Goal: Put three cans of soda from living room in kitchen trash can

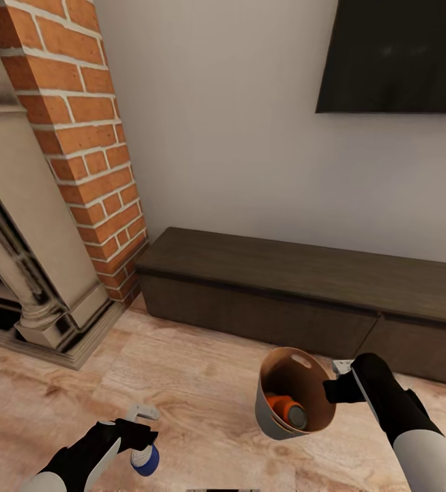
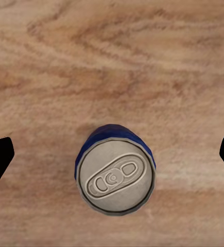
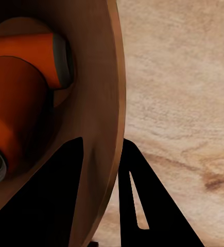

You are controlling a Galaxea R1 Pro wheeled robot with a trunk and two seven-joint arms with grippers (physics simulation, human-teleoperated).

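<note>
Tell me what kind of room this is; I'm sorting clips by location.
Most likely a living room: a red brick fireplace stands at the left, a dark wall TV hangs on the pale wall, and a long dark low cabinet sits below it on a light wood floor.

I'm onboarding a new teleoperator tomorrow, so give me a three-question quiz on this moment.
1. True or false: the left end effector holds the blue can.
2. How many orange cans lie inside the bin? A) none B) two C) three
3. Fill in: the right end effector grips the bin by its ____.

Key:
1. False; it stands on the wood floor.
2. B.
3. Rim: one finger inside the wall, one outside.
</note>
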